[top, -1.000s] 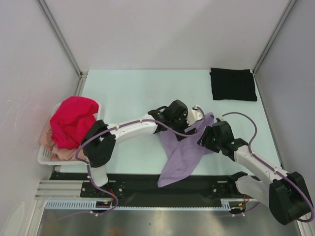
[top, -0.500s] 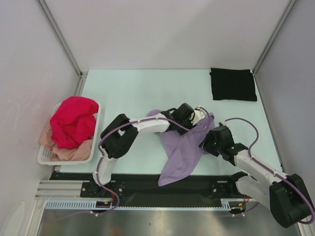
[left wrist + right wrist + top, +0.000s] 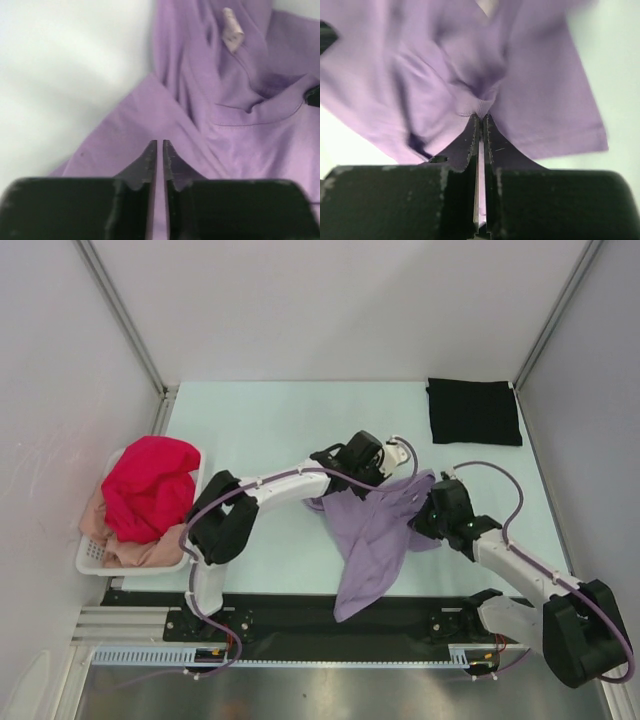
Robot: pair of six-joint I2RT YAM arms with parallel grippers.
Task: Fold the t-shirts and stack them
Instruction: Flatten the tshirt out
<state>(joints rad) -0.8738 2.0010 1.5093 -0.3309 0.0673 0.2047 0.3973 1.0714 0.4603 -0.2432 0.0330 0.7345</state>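
Four shirts. At the left, one basket (image 3: pixel 90 558) holds two: one red shirt (image 3: pixel 148 485) over one peach shirt (image 3: pixel 140 552). Mid-table, one lavender shirt (image 3: pixel 375 535) is pinched by the right gripper (image 3: pixel 481 117) — fingers clamped on its cloth. One black shirt (image 3: pixel 473 410) — folded square — lies far right.

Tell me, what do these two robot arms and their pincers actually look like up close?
Both the left arm and the right arm are slim white tubes joined by chunky black joint housings. A lilac cable loops loosely along each. The left gripper and right gripper are black blocks carrying two flat black fingers that taper to points, with scuffed pale edges.
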